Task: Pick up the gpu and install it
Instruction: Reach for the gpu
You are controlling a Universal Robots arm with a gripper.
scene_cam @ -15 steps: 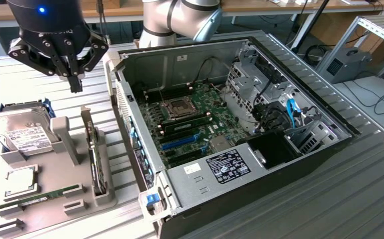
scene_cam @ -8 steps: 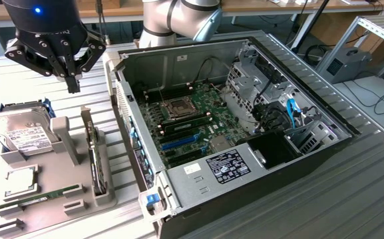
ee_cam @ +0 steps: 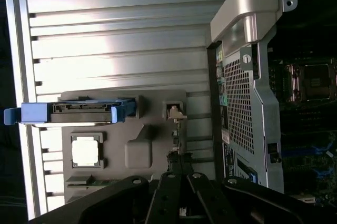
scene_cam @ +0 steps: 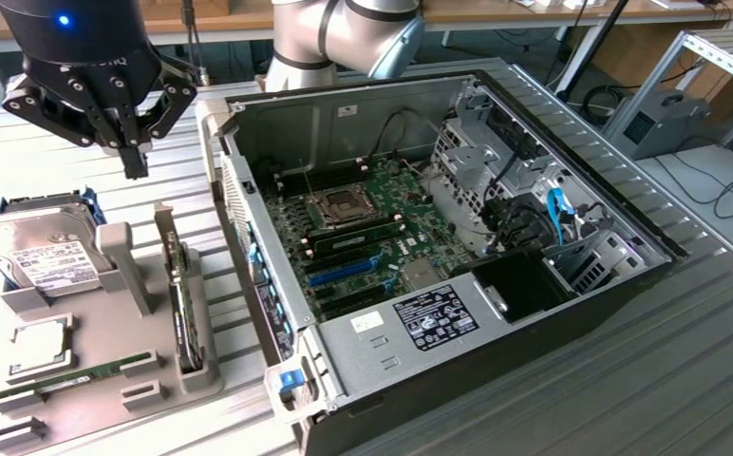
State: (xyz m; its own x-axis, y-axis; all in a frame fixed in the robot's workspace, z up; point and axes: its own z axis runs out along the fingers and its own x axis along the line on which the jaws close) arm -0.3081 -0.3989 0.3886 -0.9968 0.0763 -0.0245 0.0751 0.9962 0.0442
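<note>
Black gripper (scene_cam: 135,160), shut and empty, is hovering above the thin dark gpu card (scene_cam: 188,323) standing on edge in a grey moulded holder (scene_cam: 82,389); descending unopened, it would be risking jabbing the card's edge or the holder's posts; a ribbed metal table (scene_cam: 684,380) is carrying everything in a cabled workshop.

The tool (scene_cam: 136,169) hangs empty, its fingers pressed together, at the exterior view's left, well above the grey holder (scene_cam: 101,404) on the ribbed metal bench (scene_cam: 670,380). The gpu (scene_cam: 187,318) stands on edge in that holder, beside a hard drive (scene_cam: 37,256), a processor chip (scene_cam: 40,344) and a RAM stick (scene_cam: 82,373). To the exterior view's right lies an open computer case (scene_cam: 594,275), its motherboard (scene_cam: 366,228) exposed.
</note>
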